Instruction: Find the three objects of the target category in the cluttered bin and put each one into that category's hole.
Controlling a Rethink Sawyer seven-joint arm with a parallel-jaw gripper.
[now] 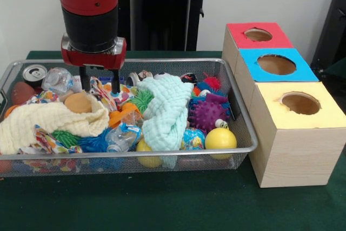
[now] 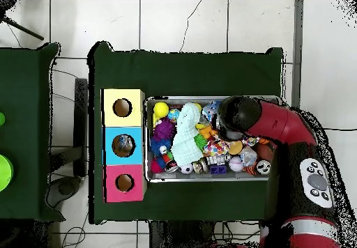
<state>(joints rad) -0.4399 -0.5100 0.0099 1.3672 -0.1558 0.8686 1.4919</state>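
Note:
A wire mesh bin (image 1: 246, 128) holds a heap of toys and cloths. My gripper (image 1: 100, 81) hangs over its left part, open, with its fingertips (image 1: 115, 86) down at a patterned cloth (image 1: 102, 91) and nothing held between them. A tan ball (image 1: 78, 103) lies just below it on a pale yellow cloth (image 1: 48, 120). A mint cloth (image 1: 165, 112) drapes over the middle. To its right lie a purple spiky ball (image 1: 208, 114) and a yellow ball (image 1: 220, 138). In the overhead view the arm (image 2: 240, 116) hides the gripper above the bin (image 2: 209, 178).
Three boxes with round holes stand beside the bin: red (image 1: 258, 34), blue (image 1: 276, 64), yellow (image 1: 300, 103). A drinks can (image 1: 34, 73) and a crumpled plastic bottle (image 1: 57, 79) sit in the bin's far left corner. The table is covered with green cloth (image 1: 162, 204).

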